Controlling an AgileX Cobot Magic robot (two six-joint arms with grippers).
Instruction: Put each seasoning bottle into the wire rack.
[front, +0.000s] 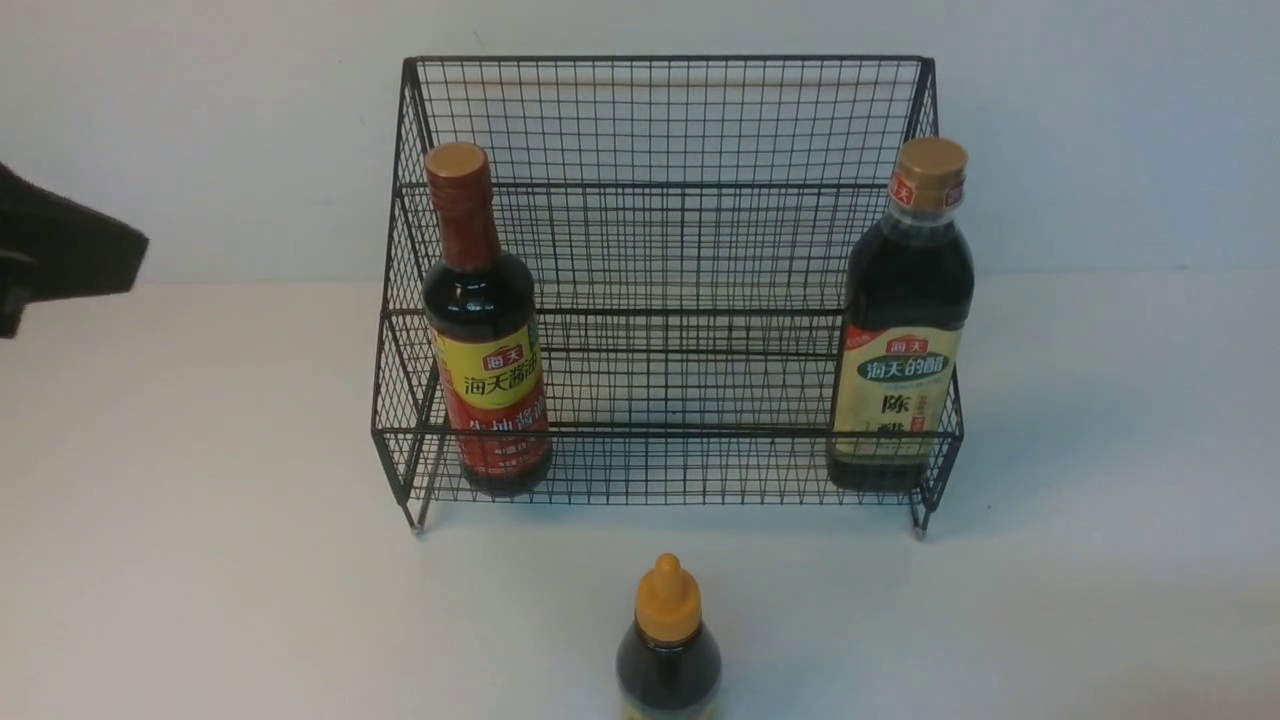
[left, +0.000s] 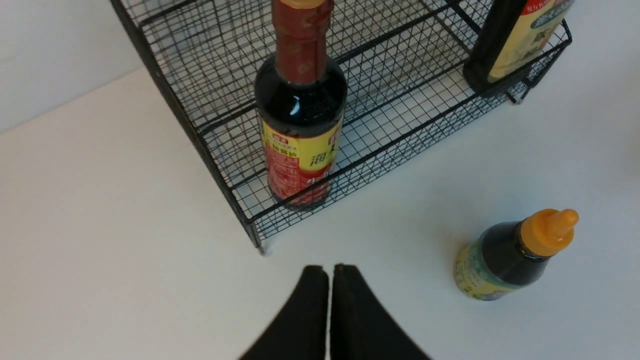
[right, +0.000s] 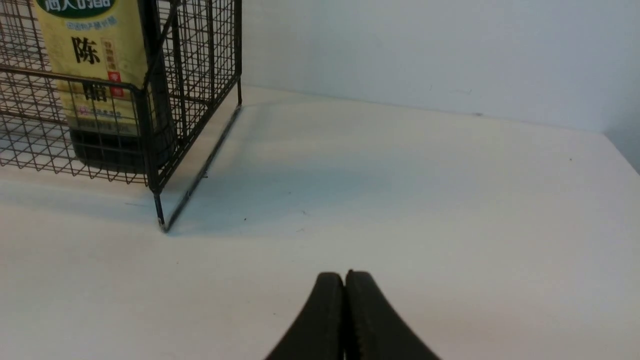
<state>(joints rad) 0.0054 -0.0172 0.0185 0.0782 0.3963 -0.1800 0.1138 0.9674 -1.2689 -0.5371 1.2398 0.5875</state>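
Note:
The black wire rack stands at the back middle of the table. The red-necked bottle with the yellow-red label stands in its lower tier at the left; it also shows in the left wrist view. The cream-green-labelled bottle stands in the lower tier at the right, also in the right wrist view. The small yellow-nozzle bottle stands on the table in front of the rack, outside it. My left gripper is shut and empty, raised well to the left of the rack. My right gripper is shut and empty over bare table.
A white table meets a pale wall behind the rack. A dark part of my left arm shows at the front view's left edge. The rack's right front foot stands near my right gripper.

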